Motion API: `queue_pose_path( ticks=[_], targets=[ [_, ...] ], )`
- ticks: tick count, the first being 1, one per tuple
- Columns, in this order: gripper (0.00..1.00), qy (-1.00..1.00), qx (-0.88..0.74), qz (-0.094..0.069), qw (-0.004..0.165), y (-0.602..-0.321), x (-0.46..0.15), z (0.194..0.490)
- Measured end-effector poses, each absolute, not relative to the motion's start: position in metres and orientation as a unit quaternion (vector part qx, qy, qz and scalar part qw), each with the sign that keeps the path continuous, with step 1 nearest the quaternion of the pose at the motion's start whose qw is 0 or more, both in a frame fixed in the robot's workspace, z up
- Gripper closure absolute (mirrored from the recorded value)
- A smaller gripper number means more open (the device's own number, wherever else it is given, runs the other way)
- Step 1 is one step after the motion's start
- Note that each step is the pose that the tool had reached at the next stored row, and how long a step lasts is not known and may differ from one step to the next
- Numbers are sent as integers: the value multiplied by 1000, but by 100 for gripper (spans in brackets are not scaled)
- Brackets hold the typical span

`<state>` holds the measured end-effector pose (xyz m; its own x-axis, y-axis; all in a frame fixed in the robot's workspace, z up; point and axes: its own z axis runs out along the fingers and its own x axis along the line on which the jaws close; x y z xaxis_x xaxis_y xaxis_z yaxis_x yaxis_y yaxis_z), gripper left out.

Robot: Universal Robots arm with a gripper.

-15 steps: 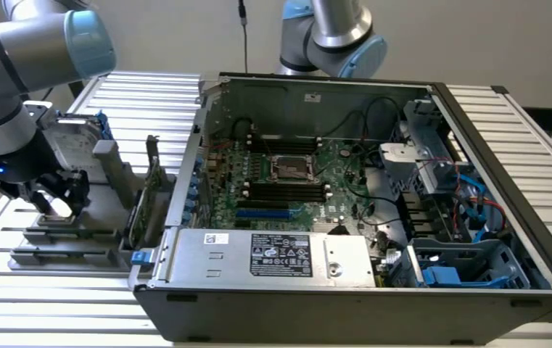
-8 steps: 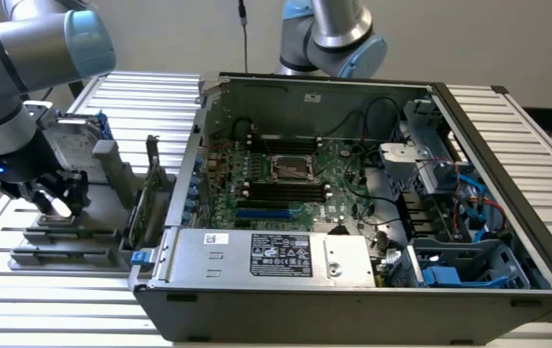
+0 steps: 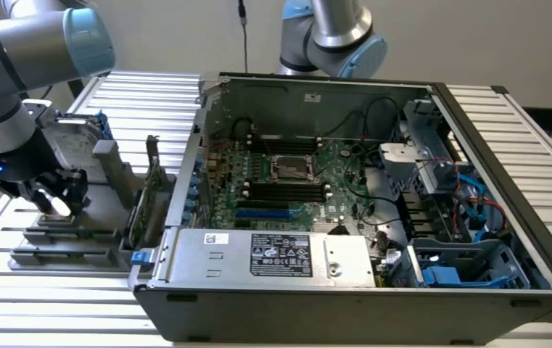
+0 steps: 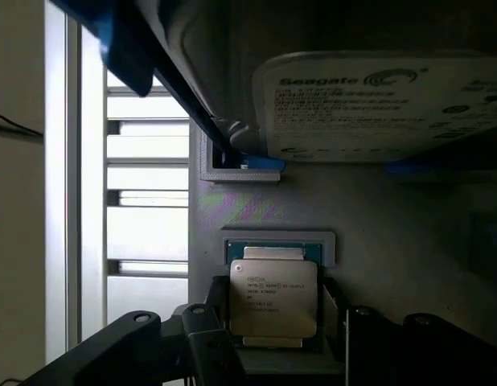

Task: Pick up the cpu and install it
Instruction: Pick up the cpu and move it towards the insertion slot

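Observation:
The cpu [image 4: 273, 293], a small square chip with a shiny metal top and printed text, lies flat in a grey holder [image 4: 279, 239] on the fixture. My gripper [image 4: 274, 334] is lowered over it and stands open, with one dark finger [image 4: 207, 334] on each side of the chip, close to its edges. In the exterior view the gripper [image 3: 58, 205] hangs over the grey fixture [image 3: 63, 243] at the exterior view's left, outside the computer case. The dark metal-framed motherboard socket [image 3: 293, 168] sits in the middle of the board inside the open case.
A silver hard drive [image 4: 385, 100] in a blue frame stands just beyond the cpu holder, also seen as the hard drive [image 3: 67, 145]. Upright cards [image 3: 150, 196] stand between the fixture and the case wall [image 3: 183, 181]. A second arm's base [image 3: 329, 36] rises behind the case.

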<state>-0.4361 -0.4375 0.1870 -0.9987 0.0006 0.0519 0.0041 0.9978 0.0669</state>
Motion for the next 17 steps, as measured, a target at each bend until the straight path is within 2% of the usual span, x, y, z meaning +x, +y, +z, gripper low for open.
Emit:
queue_pose_path(
  ticks=[6,17],
  targets=[
    [45,-999,-1,-35,26,-438,-436,201],
    [45,-999,-1,-36,26,-438,-435,250]
  ],
)
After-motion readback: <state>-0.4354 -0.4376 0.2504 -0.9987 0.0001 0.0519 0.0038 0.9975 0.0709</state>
